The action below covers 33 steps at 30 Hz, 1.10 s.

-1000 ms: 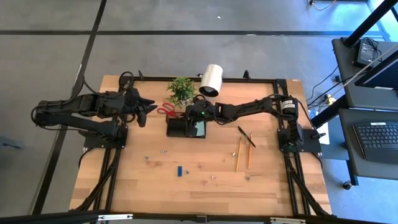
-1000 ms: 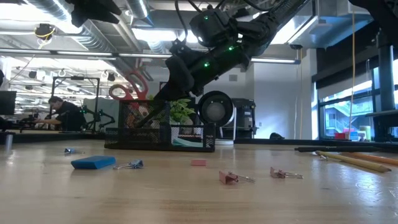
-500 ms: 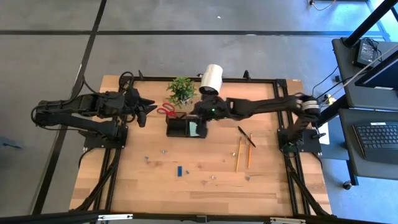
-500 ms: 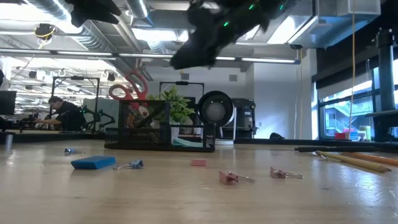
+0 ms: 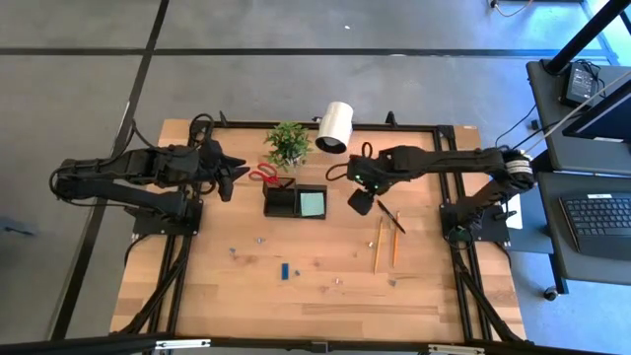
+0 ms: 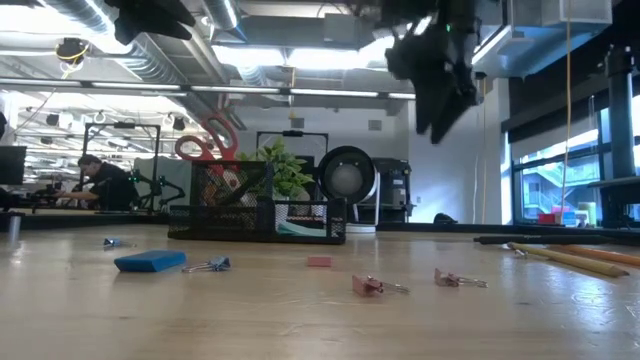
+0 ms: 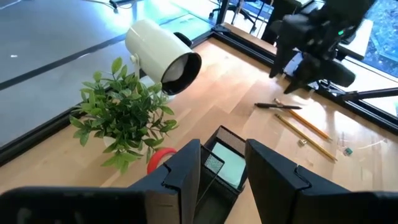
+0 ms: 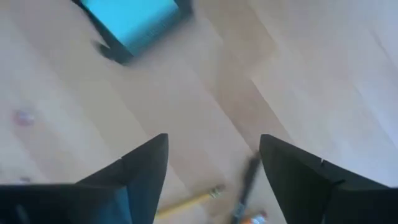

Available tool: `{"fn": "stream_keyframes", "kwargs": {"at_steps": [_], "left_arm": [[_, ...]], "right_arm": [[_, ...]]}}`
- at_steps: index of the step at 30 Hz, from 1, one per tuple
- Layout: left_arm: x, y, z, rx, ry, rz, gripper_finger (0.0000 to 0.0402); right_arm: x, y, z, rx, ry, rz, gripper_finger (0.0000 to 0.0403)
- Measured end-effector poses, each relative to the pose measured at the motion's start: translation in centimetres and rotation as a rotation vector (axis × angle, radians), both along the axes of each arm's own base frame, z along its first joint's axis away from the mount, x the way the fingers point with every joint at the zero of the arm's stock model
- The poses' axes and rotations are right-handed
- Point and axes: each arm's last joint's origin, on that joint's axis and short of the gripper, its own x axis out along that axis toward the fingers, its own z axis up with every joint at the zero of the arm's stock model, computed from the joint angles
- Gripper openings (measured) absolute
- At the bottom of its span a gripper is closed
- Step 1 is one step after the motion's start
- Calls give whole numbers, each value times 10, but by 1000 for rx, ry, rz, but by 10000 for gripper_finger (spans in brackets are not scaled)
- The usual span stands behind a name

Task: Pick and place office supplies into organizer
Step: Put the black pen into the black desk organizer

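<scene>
Right of centre in the high view, the right hand (image 5: 360,202) hovers empty, fingers apart, between the organizer (image 5: 296,201) holding the teal note pad (image 5: 314,203) and the dark pen (image 5: 390,216). Left hand (image 5: 225,170) waits mid-left, fingers apart. Risk: pen lies flat beside pencils (image 5: 385,243); a skewed descent could nudge both away.

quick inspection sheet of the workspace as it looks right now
surface: wooden table, black frame.
job's things: note pad in organizer; scissors at its back corner; two pencils, pen, blue piece, clips loose.
clutter: plant, lamp.
grippers: right gripper open, empty, above the table beside the organizer; left gripper open, waiting near the scissors.
cables: along both arms.
surroundings: person seated far back.
</scene>
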Motion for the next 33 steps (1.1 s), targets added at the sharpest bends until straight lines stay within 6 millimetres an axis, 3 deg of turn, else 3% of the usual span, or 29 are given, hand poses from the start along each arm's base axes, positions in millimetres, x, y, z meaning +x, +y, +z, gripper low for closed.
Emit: {"fn": "stream_keyframes", "kwargs": {"at_steps": [9,13,19,25,33], "left_arm": [[1,-1,-1,-30,-1,-35,123],[1,-2,-1,-52,-6,-51,123],[2,-2,-1,-61,-6,-67,123],[2,-3,-1,-72,-6,-89,123],[2,-3,-1,-72,-6,-88,123]], "right_arm": [[9,-23,-55,110,270,-63,257],[8,-31,-68,130,356,-87,257],[5,-41,-77,193,368,-95,257],[-17,-42,-104,226,453,-124,245],[-16,-39,-126,287,296,-130,203]]}}
